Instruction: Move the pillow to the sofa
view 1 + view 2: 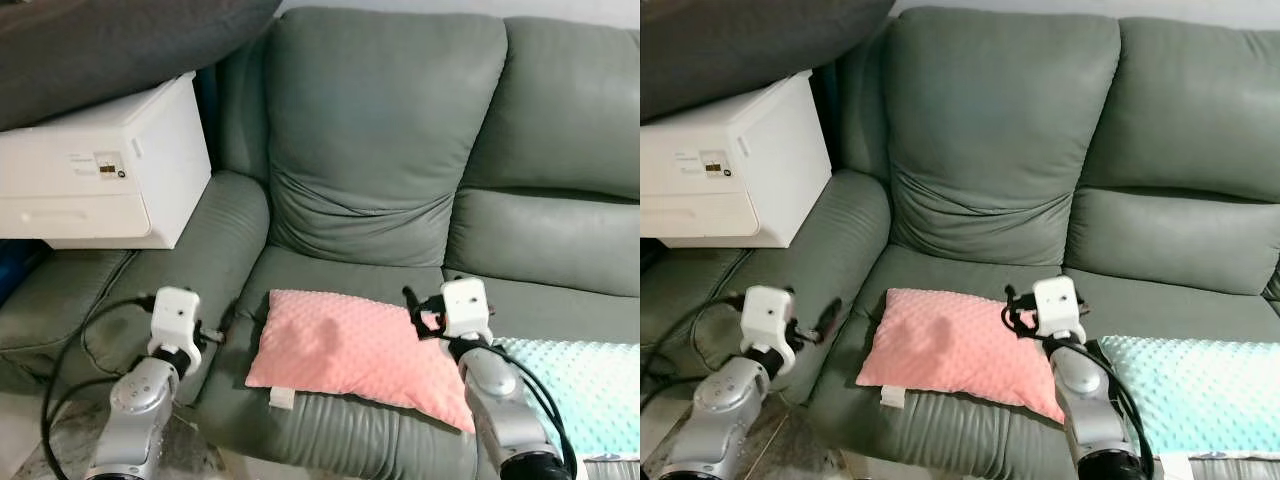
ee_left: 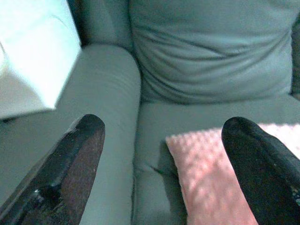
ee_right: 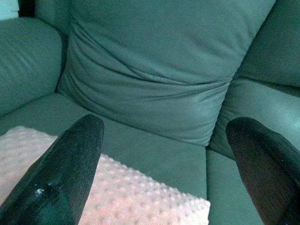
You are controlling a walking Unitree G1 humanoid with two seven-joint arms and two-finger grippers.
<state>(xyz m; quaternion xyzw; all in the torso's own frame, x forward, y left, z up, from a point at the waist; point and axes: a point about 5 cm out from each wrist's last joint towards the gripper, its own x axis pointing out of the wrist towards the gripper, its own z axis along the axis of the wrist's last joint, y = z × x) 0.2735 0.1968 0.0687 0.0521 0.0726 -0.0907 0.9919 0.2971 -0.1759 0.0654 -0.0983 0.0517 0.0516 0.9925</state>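
A pink dotted pillow (image 1: 350, 350) lies flat on the green sofa's left seat cushion (image 1: 330, 275), its near edge at the seat's front. My left gripper (image 1: 218, 328) hovers open just off the pillow's left end, beside the armrest (image 1: 190, 250). In the left wrist view the pillow's corner (image 2: 211, 173) lies between and beyond the spread fingers (image 2: 79, 154). My right gripper (image 1: 418, 312) is open above the pillow's right end, holding nothing. The right wrist view has the pillow (image 3: 131, 197) below its wide-apart fingers (image 3: 70, 164).
A white box-like appliance (image 1: 100, 170) rests on the left armrest with a dark grey cushion (image 1: 110, 40) on top. A mint dotted cushion (image 1: 590, 385) lies on the seat to the right. Black cables (image 1: 70, 385) loop by the left arm.
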